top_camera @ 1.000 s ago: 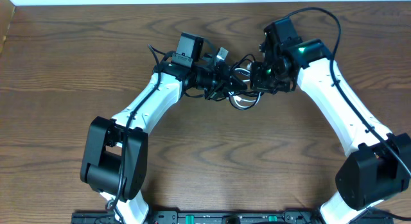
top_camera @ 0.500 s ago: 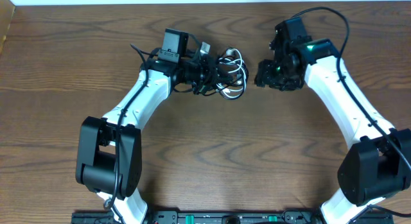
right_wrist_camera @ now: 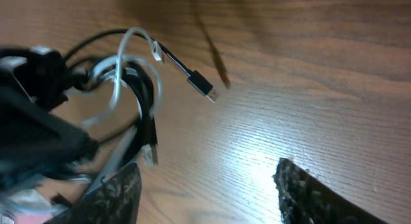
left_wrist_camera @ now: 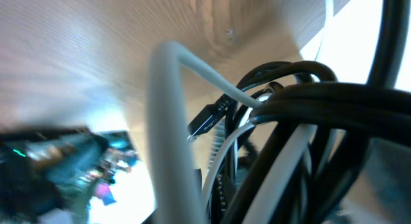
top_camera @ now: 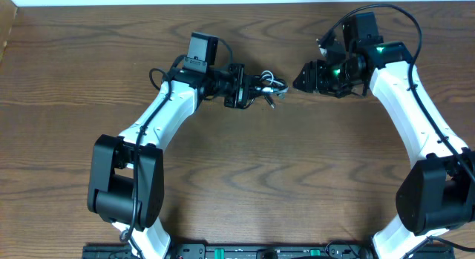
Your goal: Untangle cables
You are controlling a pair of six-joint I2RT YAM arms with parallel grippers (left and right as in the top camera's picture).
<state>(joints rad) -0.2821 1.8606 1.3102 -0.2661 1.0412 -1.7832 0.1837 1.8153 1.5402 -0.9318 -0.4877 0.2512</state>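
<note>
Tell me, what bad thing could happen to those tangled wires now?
The black and white cables hang as one bunch from the left gripper, so a hard pull could tighten the tangle. The right gripper is open and empty, and it might grab both cords at once. The loose black plug could snag on a loop.

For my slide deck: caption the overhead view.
Left claw grips the tangled black and white cables; right claw open, clear of them.
</note>
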